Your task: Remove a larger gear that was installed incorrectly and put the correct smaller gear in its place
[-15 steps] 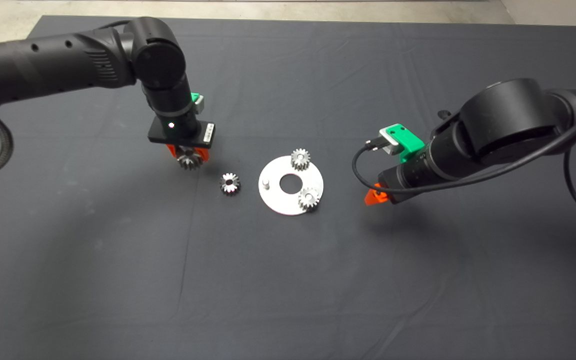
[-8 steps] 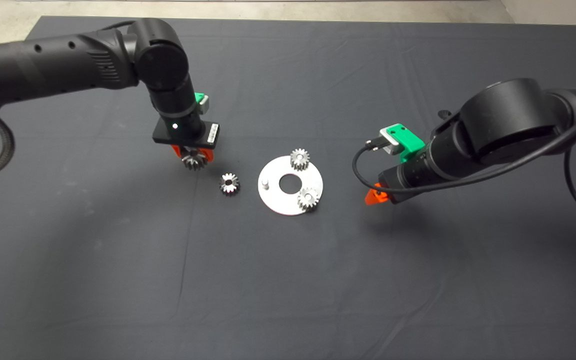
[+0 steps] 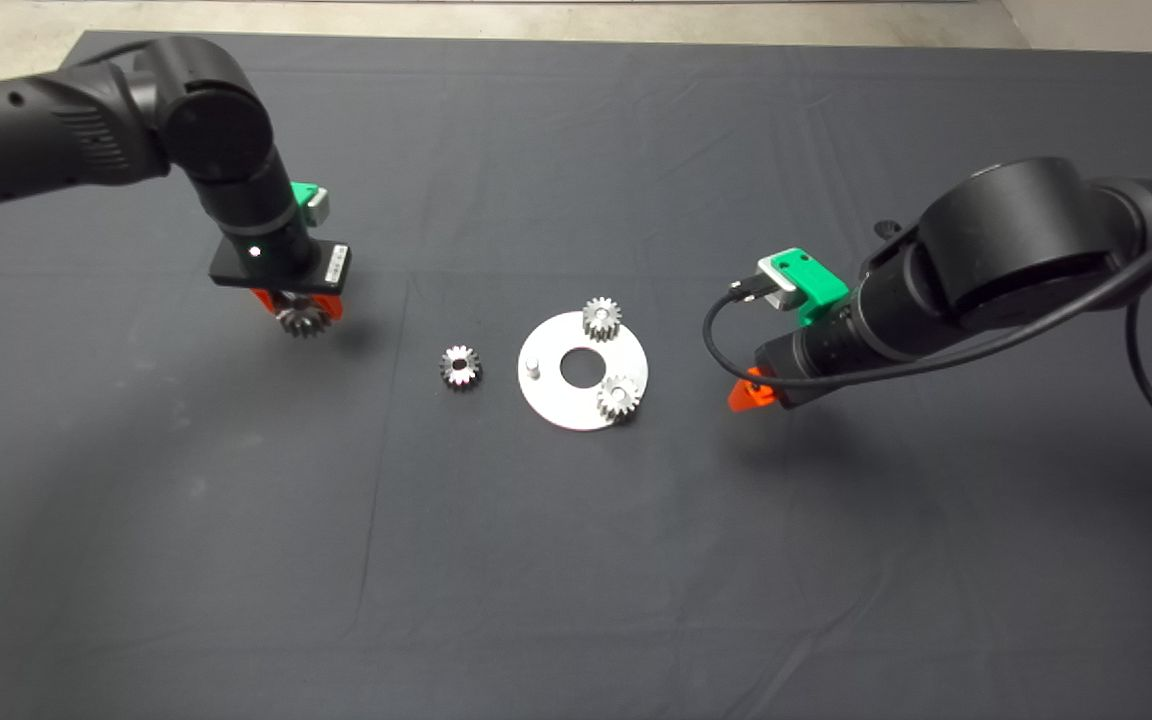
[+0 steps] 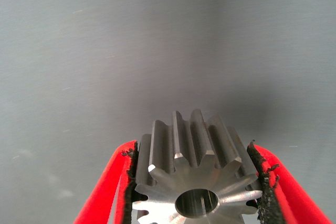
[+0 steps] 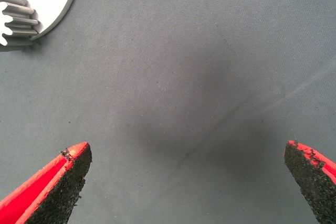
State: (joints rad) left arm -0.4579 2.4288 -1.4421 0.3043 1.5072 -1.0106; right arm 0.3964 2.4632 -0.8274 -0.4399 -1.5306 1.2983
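I had the left gripper (image 3: 302,318) clamping the larger gear (image 3: 302,321) clear of the plate (image 3: 582,371), right gripper (image 5: 184,182) fingers wide; next, set it down and fetch the smaller gear (image 3: 460,366).

I can't read any text here; the white sticker (image 3: 337,266) on my left wrist mount, upper left, perhaps carries print, but it's illegible.
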